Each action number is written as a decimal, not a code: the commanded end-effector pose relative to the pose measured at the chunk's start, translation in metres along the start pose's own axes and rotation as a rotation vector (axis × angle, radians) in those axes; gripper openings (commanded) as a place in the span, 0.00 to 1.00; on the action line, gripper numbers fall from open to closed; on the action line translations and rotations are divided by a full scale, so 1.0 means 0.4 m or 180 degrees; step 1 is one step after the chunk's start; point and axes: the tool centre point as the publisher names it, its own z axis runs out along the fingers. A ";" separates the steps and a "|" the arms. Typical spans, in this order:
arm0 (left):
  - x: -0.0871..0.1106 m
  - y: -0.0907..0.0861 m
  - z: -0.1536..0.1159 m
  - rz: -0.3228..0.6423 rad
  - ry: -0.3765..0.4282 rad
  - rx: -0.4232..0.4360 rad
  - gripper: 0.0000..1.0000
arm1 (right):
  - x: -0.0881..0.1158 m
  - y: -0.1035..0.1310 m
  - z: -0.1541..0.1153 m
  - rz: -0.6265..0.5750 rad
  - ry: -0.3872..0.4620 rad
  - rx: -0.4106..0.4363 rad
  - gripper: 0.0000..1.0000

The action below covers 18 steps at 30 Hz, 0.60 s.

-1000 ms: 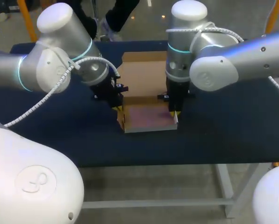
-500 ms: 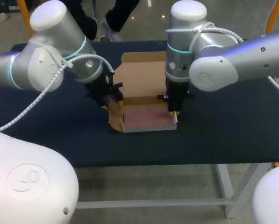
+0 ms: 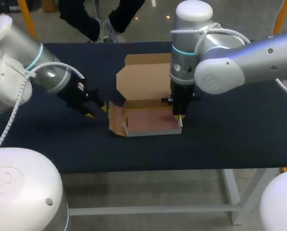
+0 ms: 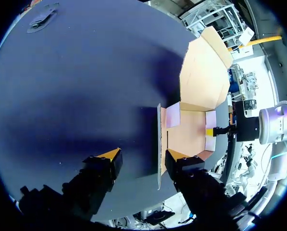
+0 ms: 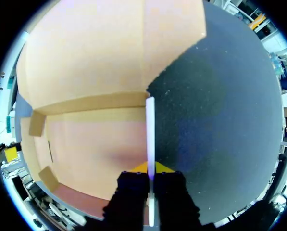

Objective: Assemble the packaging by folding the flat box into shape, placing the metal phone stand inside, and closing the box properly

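The brown cardboard box [image 3: 150,121] lies half folded at the table's middle, its lid [image 3: 145,79] standing up behind it. Its left side flap [image 3: 115,120] leans outward. My left gripper [image 3: 90,113] is open and holds nothing, a short way left of that flap. In the left wrist view the flap's edge [image 4: 159,144] stands ahead of the left gripper [image 4: 143,155]. My right gripper [image 3: 179,117] is shut on the box's upright right side wall [image 5: 150,125], one fingertip on each face. The phone stand shows at the top left of the left wrist view.
The dark blue table cloth [image 3: 230,125] spreads wide on both sides of the box. The table's front edge runs close below the box. The metal phone stand [image 4: 41,20] sits on the cloth far beyond the left gripper.
My left gripper opened, let go of the left flap and drew back to the left. The flap has dropped outward. The right arm and its grip have not moved.
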 end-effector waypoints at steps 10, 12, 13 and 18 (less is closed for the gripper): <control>-0.049 0.005 0.010 -0.0011 0.0424 -0.0049 0.45 | 0.002 0.001 -0.001 0.0000 -0.0008 0.0011 0.00; -0.052 0.009 0.015 0.0000 0.0472 -0.0062 0.39 | 0.002 0.001 -0.001 0.0000 -0.0008 0.0011 0.00; -0.053 0.011 0.018 0.0002 0.0484 -0.0063 0.38 | 0.002 0.001 -0.001 0.0000 -0.0008 0.0011 0.00; -0.061 0.018 0.041 0.0006 0.0640 -0.0046 0.40 | 0.002 0.001 -0.001 0.0000 -0.0008 0.0011 0.00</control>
